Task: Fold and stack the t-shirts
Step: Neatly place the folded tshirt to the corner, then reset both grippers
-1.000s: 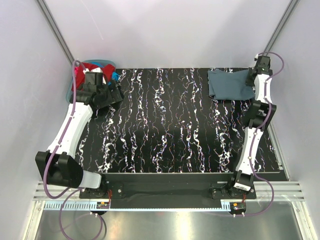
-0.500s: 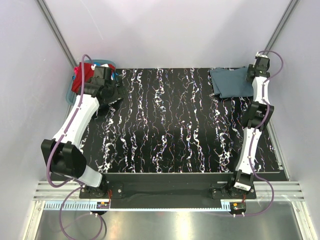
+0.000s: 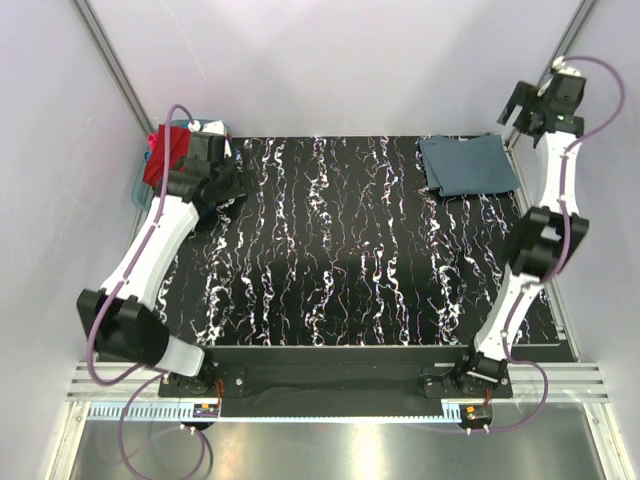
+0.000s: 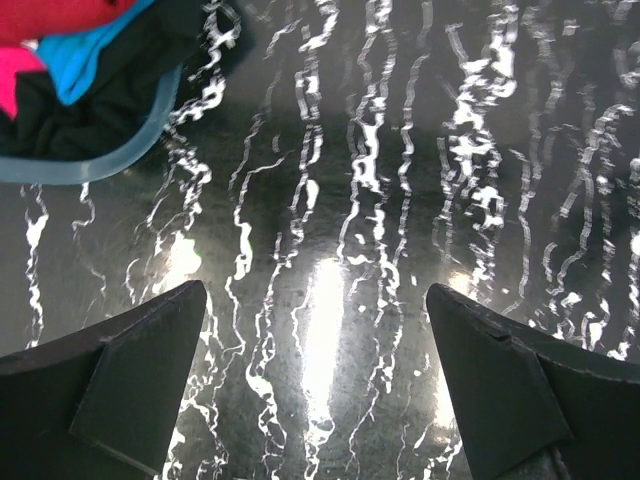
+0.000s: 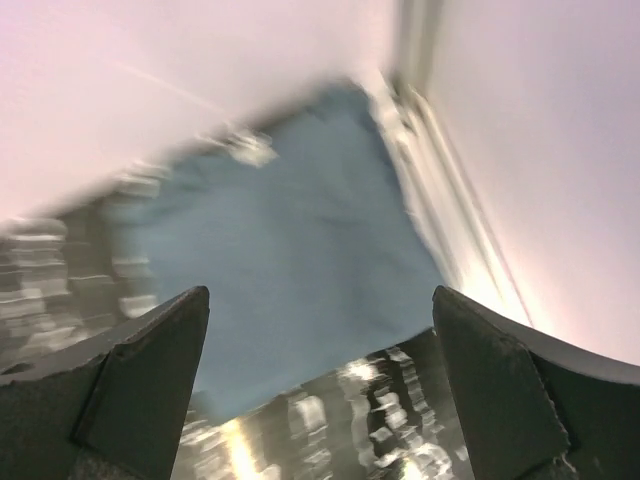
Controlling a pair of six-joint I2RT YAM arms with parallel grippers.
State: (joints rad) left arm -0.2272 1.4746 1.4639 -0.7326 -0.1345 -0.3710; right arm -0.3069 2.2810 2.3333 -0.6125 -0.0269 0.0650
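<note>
Top external: grey-blue shirt [image 3: 468, 165] folded far right; right hand [image 5: 320, 390], left hand [image 4: 315, 385] released, empty; other shirts [image 3: 165, 155] bunched in basket [image 4: 100, 168].

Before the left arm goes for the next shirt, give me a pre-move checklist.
Right claw open, empty: ok.
Right claw clear of the folded grey-blue tee: ok, it hangs above it.
That tee folded flat at the far right corner of the table: ok.
Left claw open, empty: ok.
Left claw over the basket: not ok, over bare table beside the rim.
Topmost tee in the basket: cannot tell; red tee, bright blue tee, pink tee show.
</note>
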